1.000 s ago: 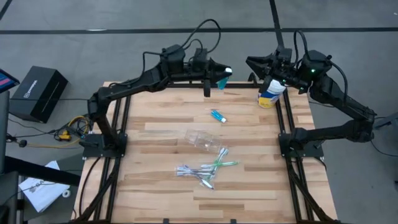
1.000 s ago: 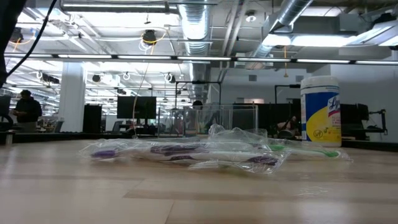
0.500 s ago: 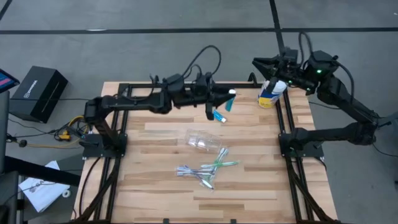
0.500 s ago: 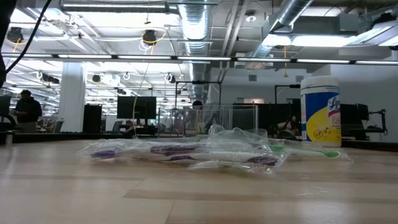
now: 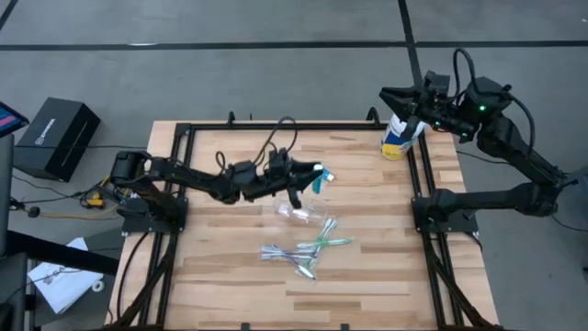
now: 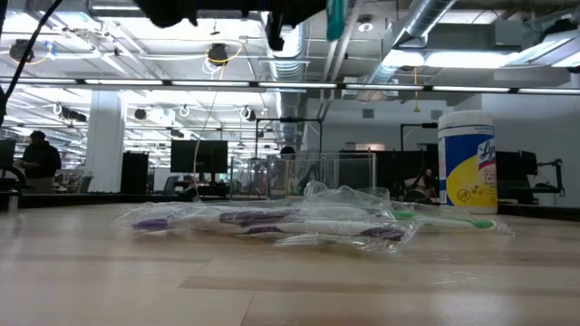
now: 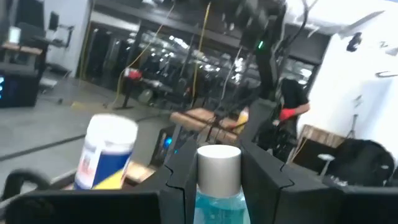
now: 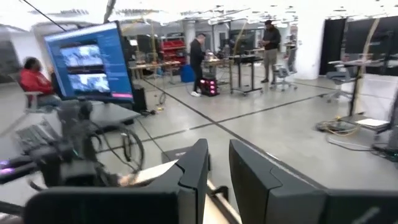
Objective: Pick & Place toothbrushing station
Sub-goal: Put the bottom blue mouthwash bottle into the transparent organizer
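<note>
The left hand [image 5: 315, 176] was seen clamped on a blue tube [image 7: 217, 198] with a white cap; its lower body was cut off. Just beyond that hand lay the clear cup [image 5: 296, 211], hard to make out, and toothbrushes [image 5: 308, 248] farther off. The right hand [image 5: 393, 99], raised beside the canister [image 5: 399, 138], showed a narrow gap, nothing between.

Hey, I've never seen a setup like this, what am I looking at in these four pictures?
It is a robot with two dark arms at a wooden table. One picture looks straight down, one looks level across the tabletop, and two come from cameras on the wrists. The left gripper reaches over the middle of the table, closed on a small blue tube with a white cap. The right gripper waits up at the far right corner, holding nothing, above a yellow-and-blue canister. On the table lie a clear plastic cup and green and purple-white toothbrushes.
</note>
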